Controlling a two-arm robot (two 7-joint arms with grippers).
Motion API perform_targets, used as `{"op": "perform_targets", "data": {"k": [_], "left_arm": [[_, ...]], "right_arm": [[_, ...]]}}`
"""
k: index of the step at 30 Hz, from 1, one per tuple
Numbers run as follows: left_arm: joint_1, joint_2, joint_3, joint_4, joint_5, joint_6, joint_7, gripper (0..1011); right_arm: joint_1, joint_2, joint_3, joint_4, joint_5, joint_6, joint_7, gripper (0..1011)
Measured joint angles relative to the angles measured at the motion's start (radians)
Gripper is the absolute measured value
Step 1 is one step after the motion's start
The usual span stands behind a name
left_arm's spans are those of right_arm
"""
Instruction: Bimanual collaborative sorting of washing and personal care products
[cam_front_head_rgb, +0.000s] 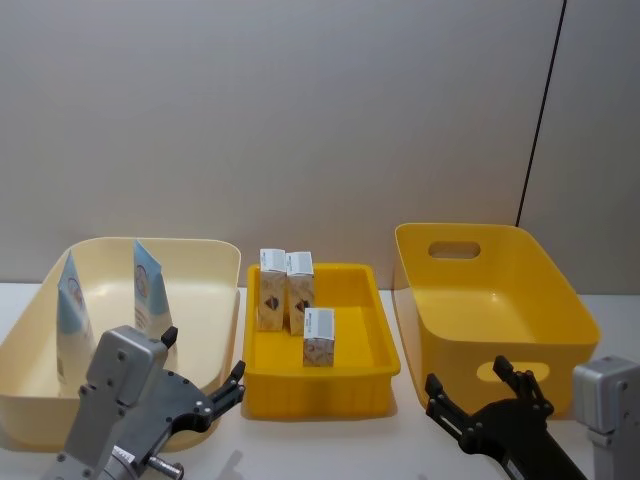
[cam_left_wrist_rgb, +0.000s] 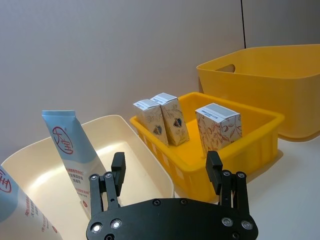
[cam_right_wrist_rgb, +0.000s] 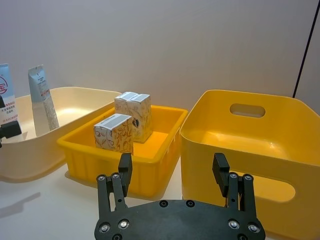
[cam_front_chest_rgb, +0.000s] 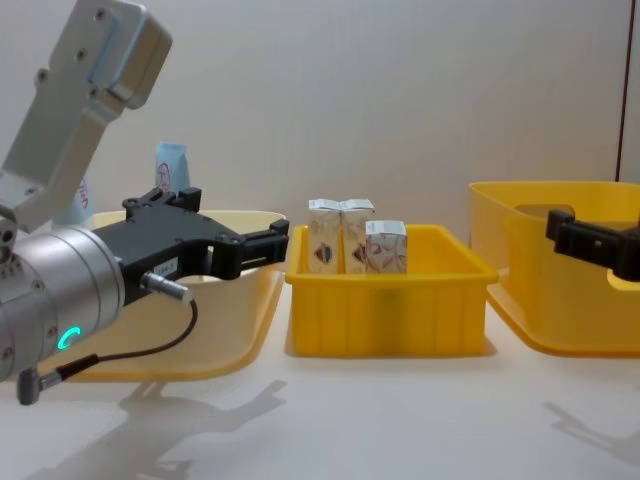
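Two tubes (cam_front_head_rgb: 147, 283) lean in the cream bin (cam_front_head_rgb: 215, 295) by the table's left edge; cartons (cam_front_head_rgb: 288, 288) stand in the middle tray (cam_front_head_rgb: 320, 395). The left claw (cam_front_head_rgb: 204, 354) and right claw (cam_front_head_rgb: 466, 375) gape empty. The tubes look soft, so pinch mid-body; the cartons look light and crushable, so grip their flat sides.

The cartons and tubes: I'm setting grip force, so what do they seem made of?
The cartons look like thin printed cardboard, matte, with crisp folded edges. The tubes look like soft plastic, faintly glossy, with flat crimped tops.

Bright even light, soft shadows, sharp focus
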Motion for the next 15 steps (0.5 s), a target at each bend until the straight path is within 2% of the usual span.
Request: {"op": "perform_targets", "data": {"k": [15], "left_arm": [[0.000, 0.000, 0.000, 0.000, 0.000, 0.000, 0.000, 1003]], "right_arm": [[0.000, 0.000, 0.000, 0.000, 0.000, 0.000, 0.000, 1001]]}}
